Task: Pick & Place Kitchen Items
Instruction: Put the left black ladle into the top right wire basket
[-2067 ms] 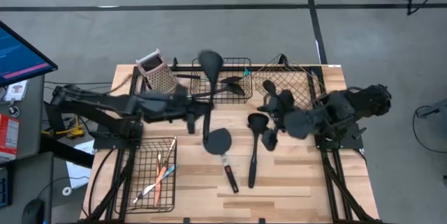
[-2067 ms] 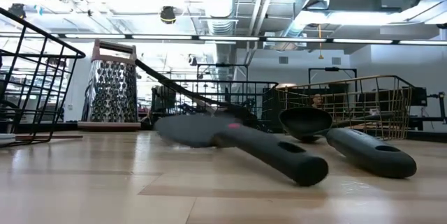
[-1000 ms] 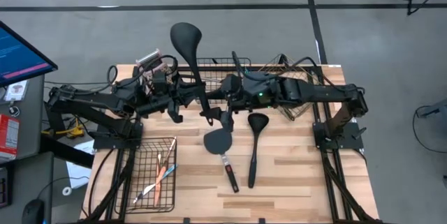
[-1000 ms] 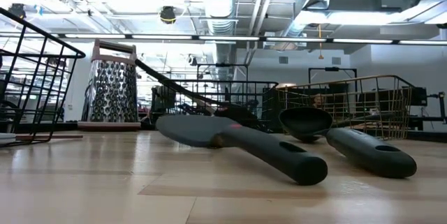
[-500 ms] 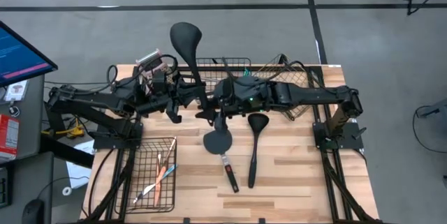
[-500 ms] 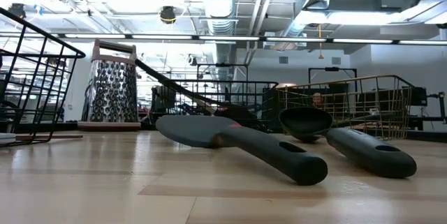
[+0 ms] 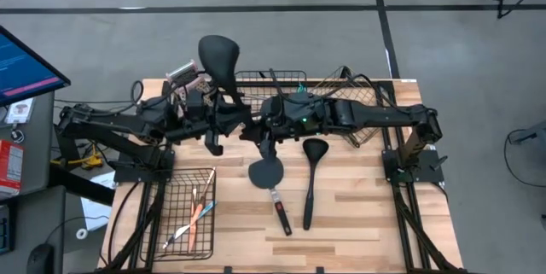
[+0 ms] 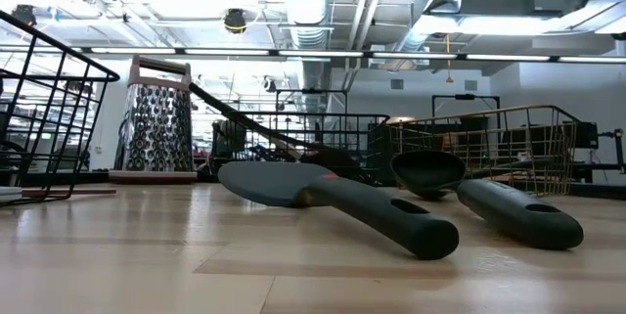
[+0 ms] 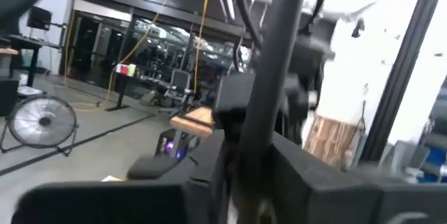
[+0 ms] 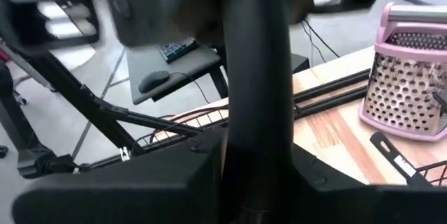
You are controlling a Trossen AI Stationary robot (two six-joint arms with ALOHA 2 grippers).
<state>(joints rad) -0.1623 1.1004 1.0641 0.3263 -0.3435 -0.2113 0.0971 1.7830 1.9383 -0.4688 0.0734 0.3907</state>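
Above the black basket (image 7: 271, 82), the left gripper (image 7: 229, 120) and right gripper (image 7: 256, 126) both clamp 1 ladle (image 7: 219, 56).

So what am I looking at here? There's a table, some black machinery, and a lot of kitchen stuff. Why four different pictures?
These are two robot arms bolted to a wooden table, photographed at once by four cameras: one overhead, one at table-top level, and one on each arm's wrist. Overhead, the left gripper and the right gripper meet mid-table around the handle of a big black ladle, lifted with its bowl uppermost. In both wrist pictures that handle is the dark bar running up between the fingers, so both seem to have it; it looks like a handover. Lying on the table are a flat spatula and a smaller black ladle. A pink-trimmed grater stands at the back, beside wire baskets. A front basket holds thin small tools.
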